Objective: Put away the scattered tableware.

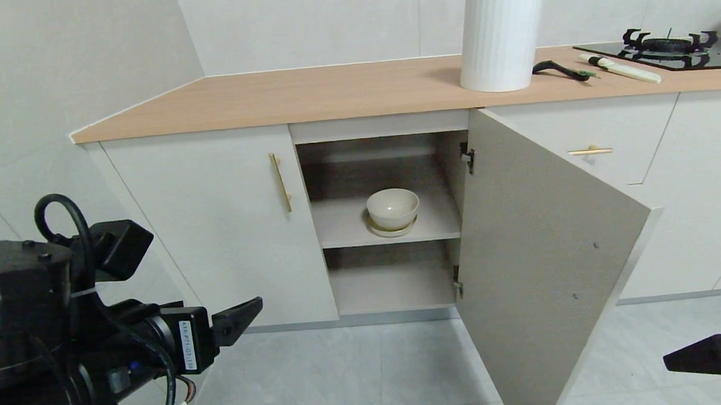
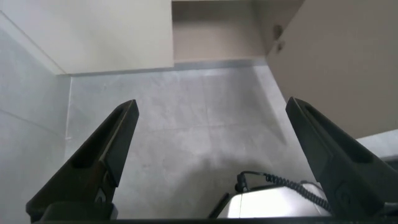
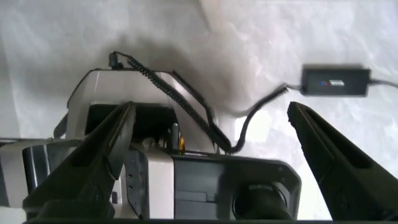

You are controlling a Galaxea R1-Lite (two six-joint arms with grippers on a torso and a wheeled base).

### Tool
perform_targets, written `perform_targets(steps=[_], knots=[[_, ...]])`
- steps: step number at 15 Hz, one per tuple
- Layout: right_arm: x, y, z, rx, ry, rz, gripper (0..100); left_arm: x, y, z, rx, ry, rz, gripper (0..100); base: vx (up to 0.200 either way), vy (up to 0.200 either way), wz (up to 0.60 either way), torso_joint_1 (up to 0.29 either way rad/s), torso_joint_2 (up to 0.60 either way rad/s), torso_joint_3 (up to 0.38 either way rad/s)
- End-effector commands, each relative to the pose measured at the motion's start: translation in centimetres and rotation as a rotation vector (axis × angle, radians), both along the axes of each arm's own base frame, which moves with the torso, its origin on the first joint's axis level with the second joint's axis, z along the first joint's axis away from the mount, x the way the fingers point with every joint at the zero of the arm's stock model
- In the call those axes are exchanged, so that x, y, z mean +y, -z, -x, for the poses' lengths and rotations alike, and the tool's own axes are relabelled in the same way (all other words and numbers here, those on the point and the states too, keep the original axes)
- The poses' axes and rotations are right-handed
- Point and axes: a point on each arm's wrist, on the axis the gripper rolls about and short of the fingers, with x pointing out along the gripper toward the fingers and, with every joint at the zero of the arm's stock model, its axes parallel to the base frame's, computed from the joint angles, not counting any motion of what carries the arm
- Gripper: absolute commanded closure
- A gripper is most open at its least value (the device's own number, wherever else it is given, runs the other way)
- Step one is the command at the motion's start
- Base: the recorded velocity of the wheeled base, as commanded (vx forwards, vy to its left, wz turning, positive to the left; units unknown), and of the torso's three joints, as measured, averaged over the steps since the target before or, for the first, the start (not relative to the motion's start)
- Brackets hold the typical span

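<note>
Left gripper [image 2: 211,104] and right gripper [image 3: 210,106] are spread wide, empty; bowl [image 1: 393,208] is stacked on a plate [image 1: 392,232] at 12 o'clock, on the shelf [image 1: 337,226].

The bowl [image 1: 393,208] is cream, the countertop [image 1: 304,96] light brown.

A cream bowl [image 1: 393,207] sits upright on a small plate [image 1: 391,230] (rim just showing) on the open cabinet [image 1: 343,223]'s upper shelf.

The left gripper [image 2: 211,106] is held low at 8 o'clock in the head view, pointed toward 3 o'clock, with its fingers [image 2: 102,158] spread wide. The right gripper [image 3: 211,109] is held low at 4 o'clock, pointed toward 9 o'clock, with its fingers [image 3: 339,165] likewise parted wide.
</note>
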Motion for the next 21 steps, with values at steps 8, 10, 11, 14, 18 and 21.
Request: perform_targets(steps=[8,10,11,14,18,21], knots=[[-4.0,-0.7,-4.4,-0.075,0.323,0.043,0,0.0,0.0,0.0,-0.002,-0.002,0.001,0,0.000,0.000,0.00,0.000,0.00,0.000],[-4.3,-0.3,-5.9,-0.091,0.373,0.041,0,0.0,0.0,0.0,-0.002,-0.001,0.001,0,0.000,0.000,0.00,0.000,0.00,0.000],[-4.3,-0.1,-6.8,-0.108,0.403,0.018,0,0.0,0.0,0.0,-0.002,-0.001,0.001,0,0.000,0.000,0.00,0.000,0.00,0.000],[-4.1,0.8,-8.5,-0.134,0.442,-0.018,0,0.0,-0.1,0.0,-0.003,-0.002,0.001,0,0.000,0.000,0.00,0.000,0.00,0.000],[-3.6,2.1,-10.8,-0.158,0.488,-0.065,0,0.0,-0.1,0.0,-0.004,-0.003,0.004,0,0.000,0.000,0.00,0.000,0.00,0.000],[-3.2,2.3,-10.9,-0.163,0.475,-0.086,0,0.0,-0.1,-0.1,-0.004,-0.003,0.004,0,0.000,0.000,0.00,0.000,0.00,0.000]])
